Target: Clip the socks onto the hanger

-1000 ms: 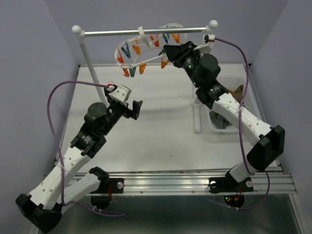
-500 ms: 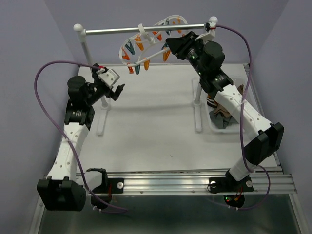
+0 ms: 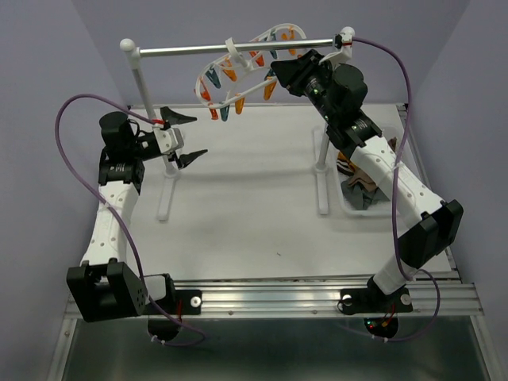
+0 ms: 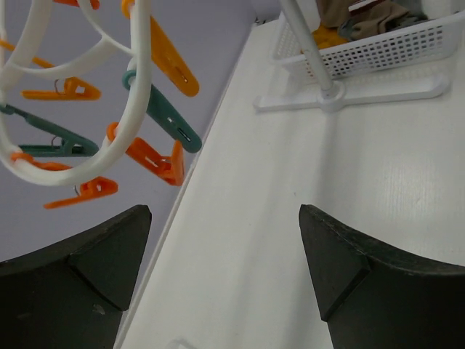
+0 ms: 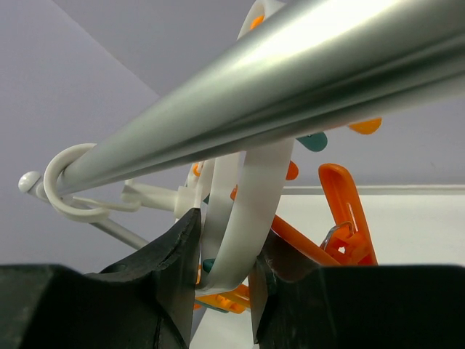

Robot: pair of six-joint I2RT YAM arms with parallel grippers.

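The white oval hanger (image 3: 238, 79) with orange and teal clips hangs by its hook from the rack's crossbar, tilted. My right gripper (image 3: 279, 73) is shut on the hanger's ring; in the right wrist view the white ring band (image 5: 251, 211) sits pinched between my right gripper's (image 5: 227, 251) fingers, just under the bar. My left gripper (image 3: 189, 135) is open and empty beside the rack's left post, below and left of the hanger. In the left wrist view my left gripper (image 4: 225, 212) points past the ring (image 4: 134, 94) and its clips. Socks (image 3: 361, 181) lie in the basket; they also show in the left wrist view (image 4: 360, 16).
The white two-post rack holds a metal crossbar (image 3: 238, 49); its left post (image 3: 147, 99) stands right by my left gripper, its right post (image 3: 321, 155) by the white basket (image 3: 373, 135) at the right. The basket also shows in the left wrist view (image 4: 378, 51).
My left arm has swung left and back and risen; its gripper now stands open by the left post. My right gripper lifted the hanger's ring a little, then held still.
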